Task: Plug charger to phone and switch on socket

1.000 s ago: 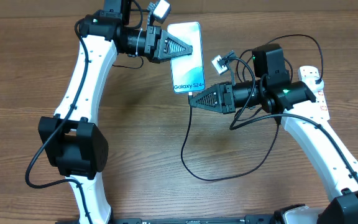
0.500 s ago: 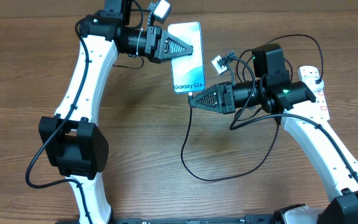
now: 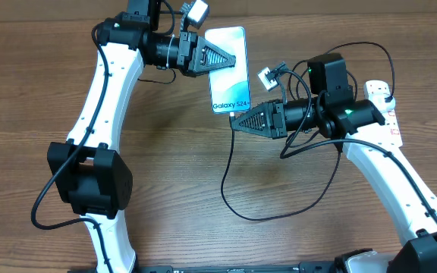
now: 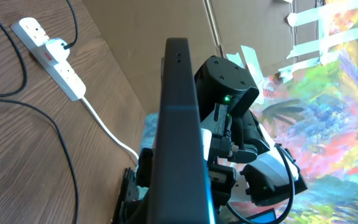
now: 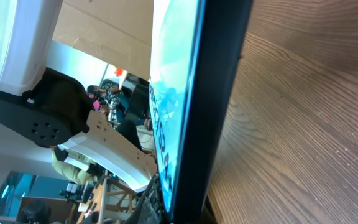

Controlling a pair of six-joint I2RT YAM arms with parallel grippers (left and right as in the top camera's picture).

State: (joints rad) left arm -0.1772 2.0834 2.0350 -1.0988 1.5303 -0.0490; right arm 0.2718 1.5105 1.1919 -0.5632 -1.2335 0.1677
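The left hand (image 3: 232, 58) grips the slim, blue-screened rectangular smartphone (image 3: 230, 85) by its left edge over the brown wooden worktop (image 3: 165, 174). The right hand (image 3: 234, 119), pinched shut on the thin black charger cable (image 3: 228, 155), touches the smartphone's near end. The white power strip (image 4: 70, 78) lies far right.

From the slim blue-white-screen phone (image 3: 228, 72), the brown wooden table (image 3: 165, 182) is free at 8 o'clock; the thin black charger cable (image 3: 223, 186) bars 6 o'clock.

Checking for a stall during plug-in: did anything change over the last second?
Nothing visibly changed. The left gripper holds the phone. The right gripper sits at its lower edge with the charger cable. The power strip lies where it was.
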